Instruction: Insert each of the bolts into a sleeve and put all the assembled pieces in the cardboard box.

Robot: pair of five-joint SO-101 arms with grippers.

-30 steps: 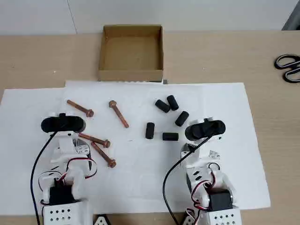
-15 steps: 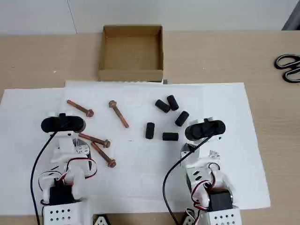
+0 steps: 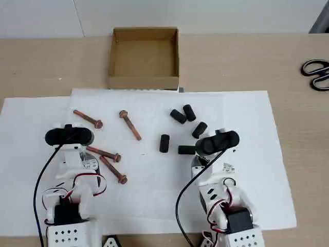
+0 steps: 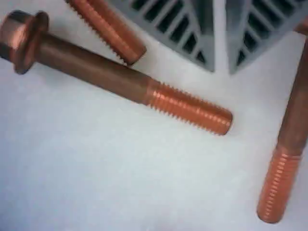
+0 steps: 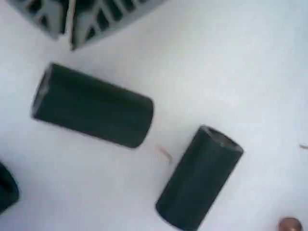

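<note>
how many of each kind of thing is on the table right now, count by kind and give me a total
bolts: 4
sleeves: 5
cardboard box: 1
scissors: 1
total: 11

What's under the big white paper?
The wooden table, which shows all around the paper. The paper covers the part right below it, so anything lying there can't be seen.
</note>
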